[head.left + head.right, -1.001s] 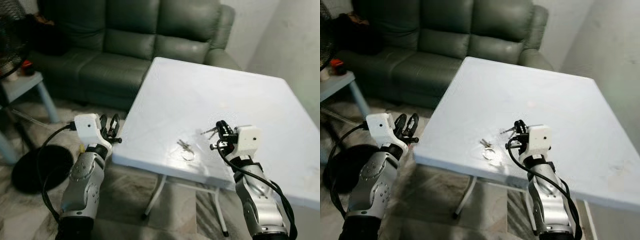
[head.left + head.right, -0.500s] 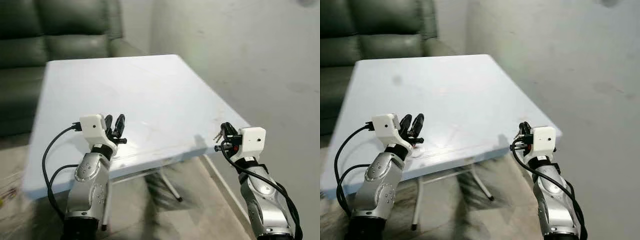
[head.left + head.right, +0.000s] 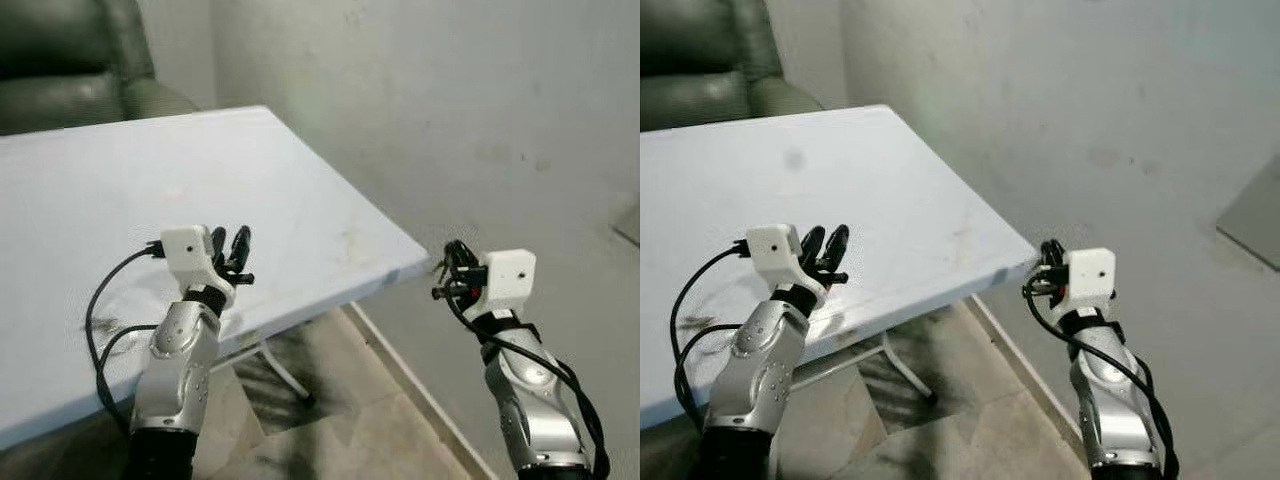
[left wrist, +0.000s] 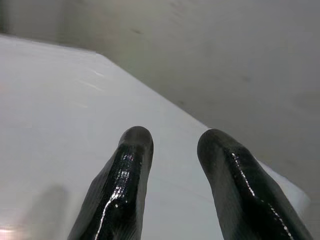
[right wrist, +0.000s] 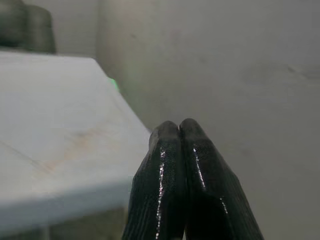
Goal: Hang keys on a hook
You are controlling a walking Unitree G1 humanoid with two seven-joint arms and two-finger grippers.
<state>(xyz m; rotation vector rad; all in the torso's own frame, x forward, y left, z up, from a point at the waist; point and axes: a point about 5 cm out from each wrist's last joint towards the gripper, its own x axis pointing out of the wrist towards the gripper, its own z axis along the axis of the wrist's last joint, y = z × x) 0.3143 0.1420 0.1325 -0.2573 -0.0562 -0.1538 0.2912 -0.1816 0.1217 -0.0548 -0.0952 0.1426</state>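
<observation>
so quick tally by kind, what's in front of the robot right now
claws: 2, the left claw open above the table, the right claw shut past the table's corner
tables: 1, the white table
sofas: 1, the dark green sofa
walls: 1, the grey wall
total: 5

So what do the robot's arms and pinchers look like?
Both arms are shiny silver tubes with looping black cables. Each wrist carries a white boxy block. The left gripper and right gripper each have two long, glossy black fingers with rounded tips.

Left claw [image 3: 232, 250] parted, raised; right claw [image 3: 452, 268] pressed closed, raised.
</observation>
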